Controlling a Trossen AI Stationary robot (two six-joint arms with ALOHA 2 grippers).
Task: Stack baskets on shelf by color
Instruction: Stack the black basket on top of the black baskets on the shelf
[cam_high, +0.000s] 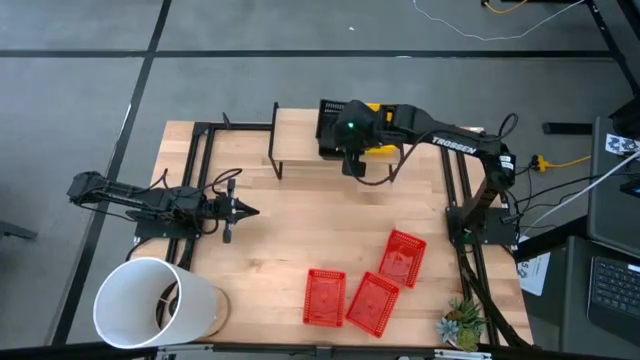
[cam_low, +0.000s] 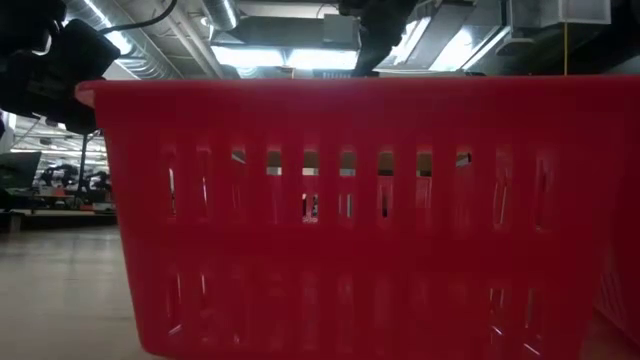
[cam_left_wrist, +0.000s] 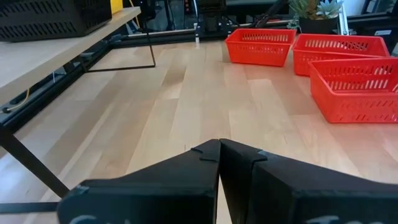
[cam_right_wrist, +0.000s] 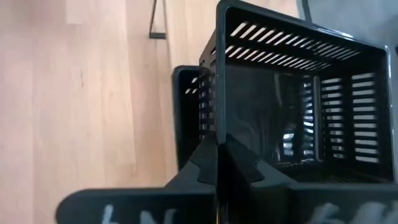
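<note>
Over the shelf (cam_high: 300, 135) my right gripper (cam_high: 345, 138) is shut on a black basket (cam_right_wrist: 298, 106). A second black basket (cam_right_wrist: 185, 112) sits right under it on the plank. A yellow basket (cam_high: 385, 150) on the shelf is mostly hidden by my right arm. Three red baskets (cam_high: 325, 297), (cam_high: 373, 303), (cam_high: 402, 257) rest bottom down on the table's near right. The nearest red basket (cam_low: 350, 220) fills the low view. My left gripper (cam_high: 240, 210) is shut on nothing above the table's left side. My right gripper pinches the upper rim of one side wall (cam_right_wrist: 217, 134) of the black basket, one finger inside and one outside. The fingers slant down from the table's right. The basket hangs tilted over the second black basket; whether the two touch, I cannot tell.
A large white bucket (cam_high: 150, 300) lies at the near left corner. A small potted plant (cam_high: 462, 322) stands at the near right corner. Bare wood lies between the shelf and the red baskets.
</note>
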